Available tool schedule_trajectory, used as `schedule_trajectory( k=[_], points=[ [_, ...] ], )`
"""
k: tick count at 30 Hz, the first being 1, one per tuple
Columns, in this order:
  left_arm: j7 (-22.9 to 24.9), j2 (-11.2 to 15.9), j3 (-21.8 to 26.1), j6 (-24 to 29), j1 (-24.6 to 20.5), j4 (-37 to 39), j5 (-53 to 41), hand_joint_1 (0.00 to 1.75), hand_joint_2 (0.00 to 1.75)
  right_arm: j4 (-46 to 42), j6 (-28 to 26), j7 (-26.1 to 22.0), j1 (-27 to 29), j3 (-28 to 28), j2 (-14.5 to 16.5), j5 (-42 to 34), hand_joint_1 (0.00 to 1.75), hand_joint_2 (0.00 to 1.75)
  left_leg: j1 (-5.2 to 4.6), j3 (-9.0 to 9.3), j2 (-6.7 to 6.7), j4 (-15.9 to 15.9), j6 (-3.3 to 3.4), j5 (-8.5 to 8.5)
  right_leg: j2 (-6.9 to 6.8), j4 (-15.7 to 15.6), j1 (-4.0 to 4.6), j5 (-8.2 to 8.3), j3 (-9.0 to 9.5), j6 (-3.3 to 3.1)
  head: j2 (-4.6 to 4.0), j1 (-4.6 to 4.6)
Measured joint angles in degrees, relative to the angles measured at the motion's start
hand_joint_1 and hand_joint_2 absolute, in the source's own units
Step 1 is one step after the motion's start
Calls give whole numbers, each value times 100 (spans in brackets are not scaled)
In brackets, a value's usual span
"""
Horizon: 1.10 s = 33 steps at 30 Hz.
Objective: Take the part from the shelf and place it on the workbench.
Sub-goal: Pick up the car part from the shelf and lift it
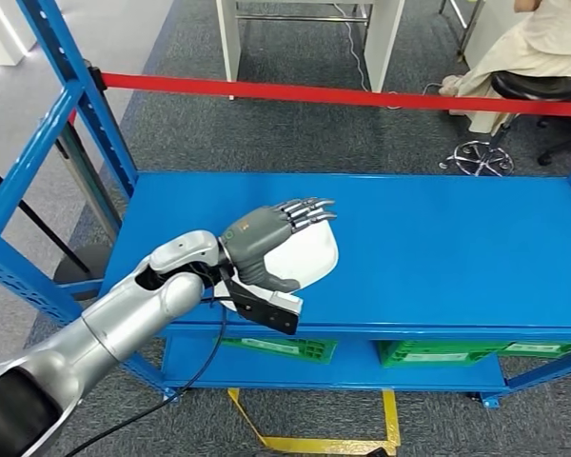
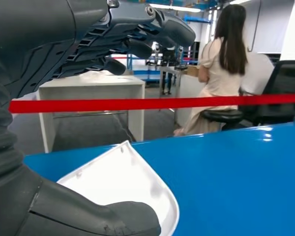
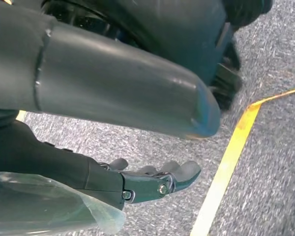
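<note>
The shelf is a blue metal deck carried on blue uprights, its top glossy and reflecting the room light. The white part lies flat on this deck toward its left half, near the front edge. The left hand is over the part: the fingers reach out above its far rim and the thumb sits at its near side. In the left wrist view the part rests on the blue surface with the thumb at its near edge and the fingers held well above it, so the hand is spread wide and a closed grip is not evident. Below the deck, a lower level carries green crates. A red barrier tape runs across behind the shelf. Beyond it stand a white table and a person seated on a black chair. The floor is grey carpet marked with yellow tape in front of the shelf. The right hand hangs above the carpet by a yellow line, fingers extended and apart, holding nothing; a clear plastic sheet lies beside the wrist.
</note>
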Motion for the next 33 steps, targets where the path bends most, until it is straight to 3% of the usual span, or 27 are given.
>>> schedule_trajectory(
  k=[2,3,4,6,7,9,12,14,16,18,19,22,24,27,29,31,32,33],
  points=[
    [-8,-2,-26,0,65,-44,37,0,175,0,-1,0,7,0,0,3,0,0,-9,0,4,5,10,-4,-1,608,-1,-187,-292,17,0,-5],
    [-13,-2,-36,3,91,-64,51,0,175,0,-1,1,8,0,0,5,0,0,-10,0,4,11,11,-7,-2,627,-3,-125,-307,24,0,-3],
    [-20,-2,-42,7,109,-84,64,0,175,0,-1,1,8,0,0,7,0,0,-8,2,2,19,7,-12,-3,424,-9,33,-213,27,0,-4],
    [-40,-1,-48,16,114,-131,92,0,175,0,-1,1,-2,0,0,11,0,0,-16,-3,-6,54,-25,-38,-6,-311,-19,392,152,29,1,-1],
    [-55,2,-51,19,114,-156,108,0,175,0,-1,1,-9,0,0,13,0,0,-27,-17,-11,85,-50,-52,-3,-623,-23,482,320,15,1,-4],
    [-92,9,-66,20,117,-214,150,0,175,1,3,6,-15,0,0,17,0,0,-49,-50,-14,129,-102,-60,12,-880,-15,491,461,-23,2,-17],
    [-142,13,-103,14,130,-331,239,0,175,0,4,15,-1,-6,0,22,0,0,-34,-83,-7,214,-171,-120,22,-896,-27,501,479,-97,1,-32],
    [-167,14,-122,9,133,-419,284,0,175,0,5,16,-9,-10,0,31,0,0,-17,-262,-1,638,-238,-376,14,-907,-40,504,495,-143,0,-50],
    [-180,15,-150,-2,149,-474,312,0,175,0,6,16,-15,-13,0,39,0,0,-8,-598,2,1374,-276,-697,10,-907,-38,496,499,-166,0,-60],
    [-184,18,-180,-23,183,-503,355,0,175,0,6,16,-8,-17,0,41,0,0,-6,-772,2,1725,-271,-729,12,-907,-36,490,506,-174,0,-61],
    [-189,19,-190,-36,195,-521,388,0,175,0,6,16,-6,-19,0,43,0,0,-7,-719,2,1588,-252,-586,16,-907,-34,488,514,-175,0,-60],
    [-211,13,-202,-68,202,-607,500,0,175,0,6,16,-14,-20,2,45,0,0,-30,-249,1,531,-158,-61,26,-905,-20,474,530,-158,0,-59],
    [-221,5,-212,-86,208,-661,562,0,175,0,6,20,-18,-23,2,49,0,0,-55,-104,-1,188,-120,-16,24,-913,-9,476,512,-114,0,-55],
    [-243,-5,-231,-107,227,-733,627,0,175,0,6,34,-20,-26,2,54,0,0,-37,-92,-6,106,-63,-7,11,-896,-14,439,468,-30,1,-50],
    [-268,-21,-247,-123,227,-802,661,0,175,0,6,39,-24,-28,2,55,0,0,-14,-79,-2,64,-11,19,9,-539,-16,200,290,8,1,-32],
    [-287,-31,-282,-151,236,-852,690,0,175,0,6,45,-22,-32,2,55,0,0,-25,-82,2,63,11,19,8,181,-15,-132,-42,29,1,-15],
    [-291,-33,-305,-162,247,-867,701,0,175,0,6,47,-19,-34,2,56,0,0,-31,-82,4,64,16,18,8,480,-16,-219,-189,38,1,-16],
    [-290,-34,-327,-168,258,-883,709,0,175,0,6,49,-16,-36,2,56,0,0,-35,-81,4,65,17,17,8,597,-16,-199,-255,44,1,-16]
  ],
)
